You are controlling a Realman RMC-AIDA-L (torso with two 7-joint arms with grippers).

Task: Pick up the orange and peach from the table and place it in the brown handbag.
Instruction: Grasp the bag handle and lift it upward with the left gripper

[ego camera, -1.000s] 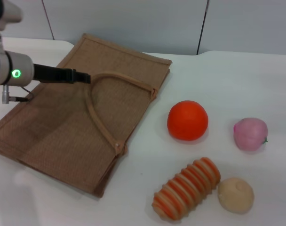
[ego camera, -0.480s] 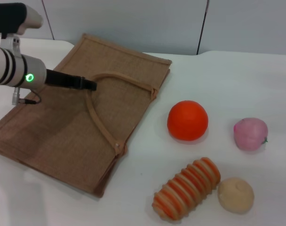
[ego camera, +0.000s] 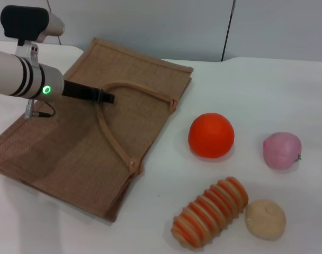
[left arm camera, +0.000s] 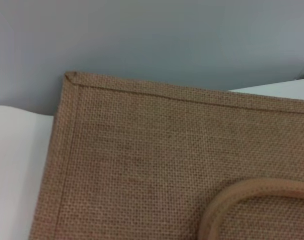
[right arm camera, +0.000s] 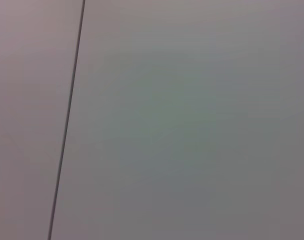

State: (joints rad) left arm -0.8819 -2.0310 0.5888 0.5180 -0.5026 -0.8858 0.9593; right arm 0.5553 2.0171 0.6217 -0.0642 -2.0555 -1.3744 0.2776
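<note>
My left gripper [ego camera: 109, 98] sits over the brown handbag [ego camera: 71, 143], tip at the strap handle [ego camera: 112, 138]; I can't tell its opening. The orange [ego camera: 211, 135] lies on the white table [ego camera: 256, 84] well apart at 3 o'clock of the gripper, the peach [ego camera: 282, 150] further the same way. Bag is flat coarse woven jute; the orange is a smooth sphere, the peach pale pink. Left wrist view adds weave, stitched edge, strap curve [left arm camera: 242, 200]. Right wrist view shows only a grey panel; right gripper unseen.
</note>
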